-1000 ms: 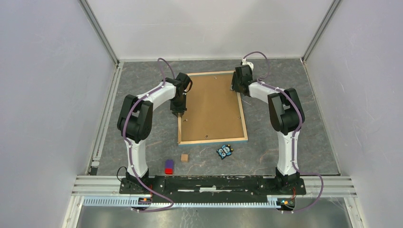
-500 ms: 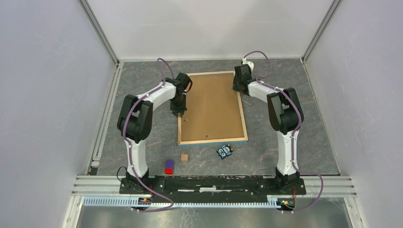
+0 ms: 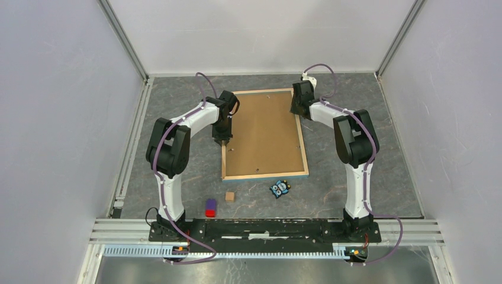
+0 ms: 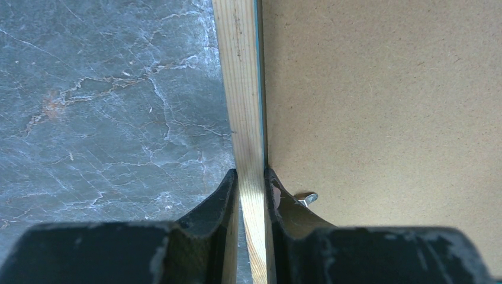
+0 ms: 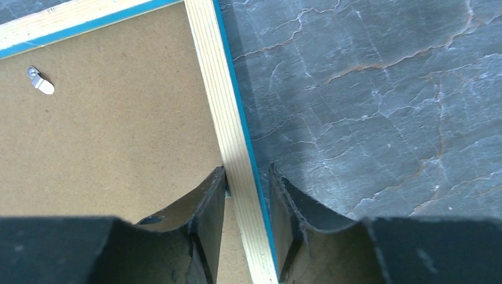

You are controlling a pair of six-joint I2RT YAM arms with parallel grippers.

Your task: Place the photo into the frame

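The frame [image 3: 264, 175] lies face down on the grey table, light wood back rim up with a blue edge. The brown backing board [image 3: 263, 133] fills it. The photo is hidden. My left gripper [image 3: 222, 141] is shut on the frame's left rim [image 4: 243, 89], one finger on each side [image 4: 251, 177]. My right gripper [image 3: 296, 111] straddles the right rim [image 5: 219, 89] near the far corner. Its jaws [image 5: 247, 177] are slightly open: the inner finger touches the rim, and the outer finger stands a little off the blue edge.
A blue owl toy [image 3: 280, 188], a small wooden cube [image 3: 229, 196] and a red-and-purple block [image 3: 210, 207] lie near the frame's front edge. Metal turn clips [image 5: 40, 81] [image 4: 306, 198] sit on the backing board. White walls enclose the table.
My right wrist has stayed near the frame's far corner. The left arm and the frame have not visibly moved.
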